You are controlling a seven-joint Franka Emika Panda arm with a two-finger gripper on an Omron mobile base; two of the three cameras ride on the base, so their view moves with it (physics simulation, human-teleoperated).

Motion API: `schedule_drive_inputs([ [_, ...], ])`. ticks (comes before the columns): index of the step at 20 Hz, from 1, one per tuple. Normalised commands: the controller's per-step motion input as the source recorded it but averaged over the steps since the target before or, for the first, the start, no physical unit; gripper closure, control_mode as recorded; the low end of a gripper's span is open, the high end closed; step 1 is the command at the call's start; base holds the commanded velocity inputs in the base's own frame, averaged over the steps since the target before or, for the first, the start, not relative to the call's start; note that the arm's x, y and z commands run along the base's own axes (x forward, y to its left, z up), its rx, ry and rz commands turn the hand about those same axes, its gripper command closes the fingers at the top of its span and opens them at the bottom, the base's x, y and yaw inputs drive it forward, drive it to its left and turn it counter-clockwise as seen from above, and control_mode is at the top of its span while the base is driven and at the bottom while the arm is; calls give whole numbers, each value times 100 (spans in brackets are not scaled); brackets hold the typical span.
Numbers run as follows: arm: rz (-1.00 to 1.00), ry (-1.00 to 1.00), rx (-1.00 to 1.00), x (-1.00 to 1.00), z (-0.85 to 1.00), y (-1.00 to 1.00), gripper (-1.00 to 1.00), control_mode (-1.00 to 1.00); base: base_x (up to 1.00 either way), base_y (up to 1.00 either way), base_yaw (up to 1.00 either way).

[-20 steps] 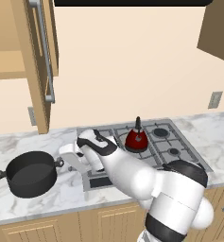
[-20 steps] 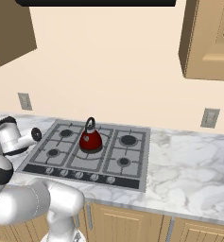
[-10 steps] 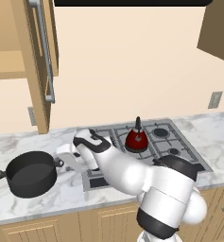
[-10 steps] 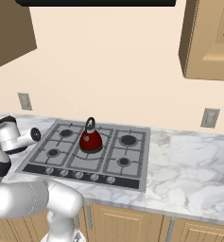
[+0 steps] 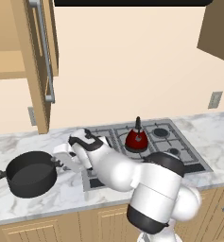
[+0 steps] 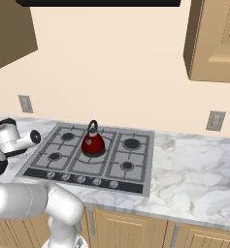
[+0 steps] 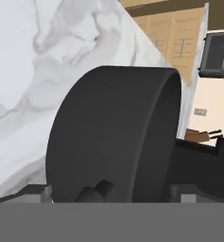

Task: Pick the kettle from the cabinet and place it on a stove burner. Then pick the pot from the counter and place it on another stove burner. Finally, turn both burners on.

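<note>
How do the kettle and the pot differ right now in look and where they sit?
The kettle is glossy dark red with an arched top handle; the pot is matte black with small side handles. The kettle is small and tapered; the pot is wide, low and lidless. The kettle stands on the cooktop; the pot sits on the counter left of it. Both stand upright.

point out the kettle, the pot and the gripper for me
kettle [image 5: 135, 140], left base view, on its red body
pot [image 5: 30, 178], left base view, on its dark inside
gripper [image 5: 61, 162], left base view, between its fingertips beside the pot's right handle
</note>
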Motion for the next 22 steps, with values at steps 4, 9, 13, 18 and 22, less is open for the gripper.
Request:
schedule_drive_inputs([
  [4,0,0,0,13,-12,9,-100,-100,0,0,0],
  [9,0,0,0,12,-12,5,-100,-100,0,0,0],
  [13,0,0,0,9,-11,7,-100,-100,0,0,0],
  [18,0,0,0,9,-10,19,100,-100,0,0,0],
  [22,0,0,0,8,-7,30,100,-100,0,0,0],
])
